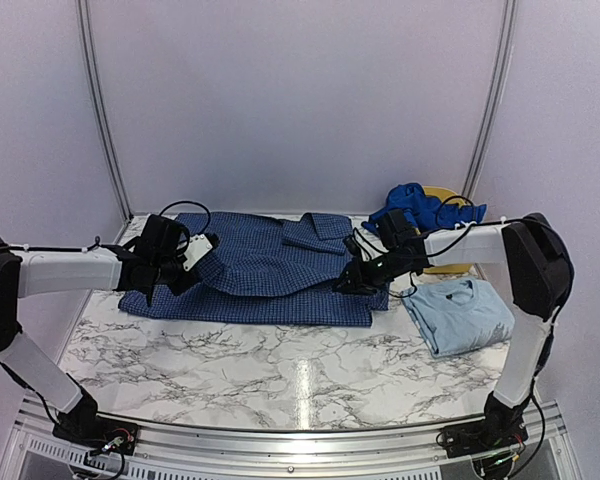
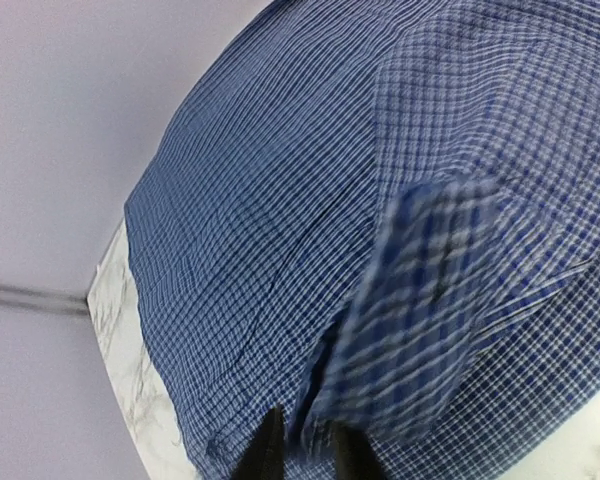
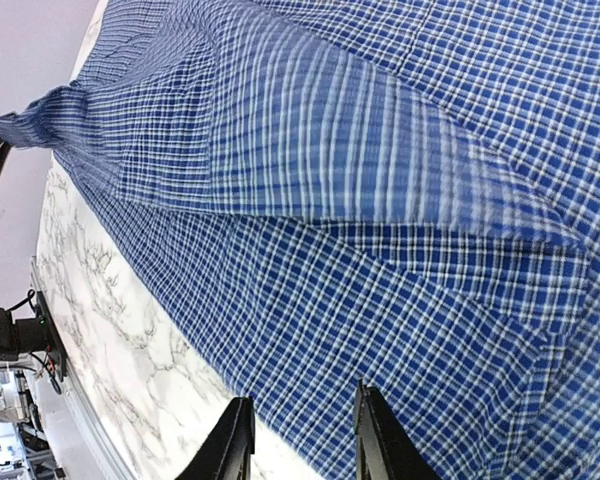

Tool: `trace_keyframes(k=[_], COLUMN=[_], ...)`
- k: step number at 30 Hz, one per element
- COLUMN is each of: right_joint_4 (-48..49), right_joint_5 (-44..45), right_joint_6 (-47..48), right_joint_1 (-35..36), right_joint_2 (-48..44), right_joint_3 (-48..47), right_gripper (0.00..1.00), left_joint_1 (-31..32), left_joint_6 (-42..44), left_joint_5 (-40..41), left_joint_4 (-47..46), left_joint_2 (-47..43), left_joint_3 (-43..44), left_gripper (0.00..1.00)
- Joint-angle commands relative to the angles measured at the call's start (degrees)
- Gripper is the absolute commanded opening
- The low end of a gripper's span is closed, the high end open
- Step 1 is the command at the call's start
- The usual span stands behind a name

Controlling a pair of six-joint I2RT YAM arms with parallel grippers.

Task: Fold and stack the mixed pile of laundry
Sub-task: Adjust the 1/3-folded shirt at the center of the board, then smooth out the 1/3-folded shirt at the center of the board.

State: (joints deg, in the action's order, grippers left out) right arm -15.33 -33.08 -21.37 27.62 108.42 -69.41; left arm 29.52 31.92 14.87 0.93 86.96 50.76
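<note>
The navy-and-white check shirt (image 1: pixel 270 285) lies spread across the back middle of the table. My left gripper (image 1: pixel 210 262) is shut on a fold of its left side and holds a flap raised over the shirt. In the left wrist view the fingertips (image 2: pixel 265 452) pinch the blurred flap (image 2: pixel 430 300), gripper (image 2: pixel 310 455). My right gripper (image 1: pixel 348 280) is open, its fingers apart over the shirt's near right edge (image 3: pixel 400 330), gripper (image 3: pixel 302 440). The pale sky-blue T-shirt (image 1: pixel 458 315) lies folded at the right. The royal-blue piece (image 1: pixel 415 205) is bunched at the back right.
A small yellow basket (image 1: pixel 448 192) stands at the back right under the royal-blue piece. Bare marble table (image 1: pixel 280 370) lies in front of the shirt. White walls close the back and sides. A metal rail runs along the near edge.
</note>
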Motion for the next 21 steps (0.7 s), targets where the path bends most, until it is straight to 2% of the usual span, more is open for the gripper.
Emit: trace_keyframes(k=[1,3,4,5,6,8,11,14,17,21], right_joint_4=[-3.6,-5.1,-5.7,-6.1,-6.4,-6.9,-7.1,-7.3,-7.7,-7.5], right_joint_5=[0.1,0.6,0.7,0.9,1.0,1.0,0.7,0.5,0.0,-0.8], right_joint_6=[2.7,3.8,4.2,4.7,5.1,5.9,6.5,7.1,7.2,6.7], right_joint_1=[-0.4,-0.4,-0.5,-0.7,-0.8,-1.3,-2.1,-2.2,-2.2,-2.2], right_joint_2=[-3.4,-4.0,-4.2,-4.6,-4.7,-4.8,-4.1,-2.8,-0.7,0.4], right_joint_3=[-0.4,-1.1,-1.3,-1.6,-1.6,-1.9,-2.6,-4.5,-7.3,-8.5], right_gripper=[0.31,0.31,0.31,0.31,0.31,0.31,0.31,0.31,0.32,0.32], left_joint_1=[-2.6,-3.4,-3.8,-4.2,-4.5,-4.7,-4.8,-4.8,-4.8,-5.0], left_joint_6=[5.8,4.1,2.6,0.0,-2.9,-9.3,-23.6,-37.3,-46.7,-58.6], left_joint_5=[10.0,12.1,11.5,10.3,9.5,8.9,7.7,4.7,-3.4,-11.3], left_joint_4=[-7.5,-11.7,-12.4,-12.9,-13.1,-12.9,-9.2,-0.9,7.0,9.6], left_joint_2=[-2.8,-6.3,-8.6,-10.7,-12.8,-15.6,-17.7,-15.7,-11.4,-7.0], left_joint_3=[-3.7,-6.3,-7.1,-7.8,-8.1,-8.8,-8.1,-4.5,-0.6,-0.5], left_gripper=[0.36,0.56,0.68,0.89,0.98,0.99,0.99,0.99,0.99,0.86])
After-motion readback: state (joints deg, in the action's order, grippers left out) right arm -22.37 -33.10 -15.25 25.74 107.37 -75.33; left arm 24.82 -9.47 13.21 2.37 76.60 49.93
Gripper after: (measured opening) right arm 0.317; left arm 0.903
